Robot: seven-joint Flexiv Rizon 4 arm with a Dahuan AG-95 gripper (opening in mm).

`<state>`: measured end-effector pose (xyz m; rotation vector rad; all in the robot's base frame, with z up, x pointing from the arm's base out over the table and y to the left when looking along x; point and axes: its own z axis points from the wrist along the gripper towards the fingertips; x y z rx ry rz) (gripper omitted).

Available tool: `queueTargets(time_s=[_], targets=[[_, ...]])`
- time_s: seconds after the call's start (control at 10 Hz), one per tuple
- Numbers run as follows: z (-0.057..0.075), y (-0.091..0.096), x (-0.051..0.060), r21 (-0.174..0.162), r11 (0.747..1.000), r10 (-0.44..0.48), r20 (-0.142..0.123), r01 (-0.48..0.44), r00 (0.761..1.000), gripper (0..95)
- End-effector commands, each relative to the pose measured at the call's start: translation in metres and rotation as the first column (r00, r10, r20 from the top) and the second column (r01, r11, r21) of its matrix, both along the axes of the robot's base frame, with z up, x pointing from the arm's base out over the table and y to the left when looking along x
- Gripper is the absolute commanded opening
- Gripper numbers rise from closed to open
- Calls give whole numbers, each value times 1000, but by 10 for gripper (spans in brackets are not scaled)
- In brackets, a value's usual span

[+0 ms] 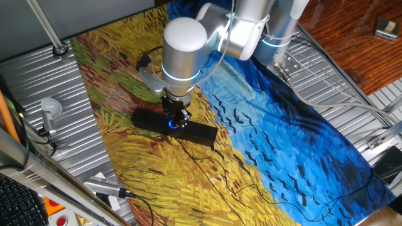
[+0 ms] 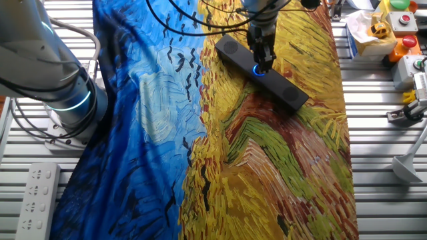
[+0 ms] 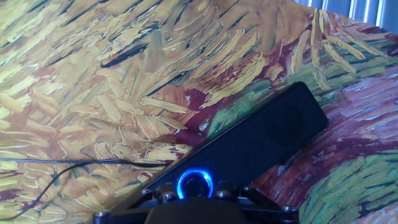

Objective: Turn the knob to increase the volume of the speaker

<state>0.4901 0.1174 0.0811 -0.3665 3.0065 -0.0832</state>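
My claw (image 1: 176, 118) hangs straight down over the middle of the speaker (image 1: 200, 132), its tips right at the knob (image 3: 195, 185), which glows blue. In the other fixed view the claw (image 2: 263, 61) sits directly above that blue ring, and from the hand view the ring shows just ahead of the claw's dark body at the bottom edge. I cannot tell whether the fingers are closed on the knob or only bracketing it; the tips are hidden behind the claw's own housing in every view, so I'd guess they're at or very near contact, no more.

The speaker lies slantwise on the painted cloth (image 2: 280, 167) covering the desk (image 2: 373, 133), in the yellow field part, with its thin cable (image 3: 62, 163) trailing off across the fabric.

As for progress, I judge the approach done: the claw is lined up over the knob. The turn itself is what remains, and nothing here shows me how far the volume has gone, if at all.

Count: one speaker, one knob, one cable, one claw on one arm (image 1: 184, 47).
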Motion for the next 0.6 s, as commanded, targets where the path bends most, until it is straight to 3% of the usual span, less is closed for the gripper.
queueTargets(time_s=[0.1,0.3,0.4,0.6], targets=[[-3,-1,1,-21,155,988,-24,-988,156,570],[-1,0,0,-27,103,994,-23,-994,104,570],[0,0,0,-32,56,998,-20,-998,57,570],[0,0,0,-32,47,999,-20,-998,48,570]])
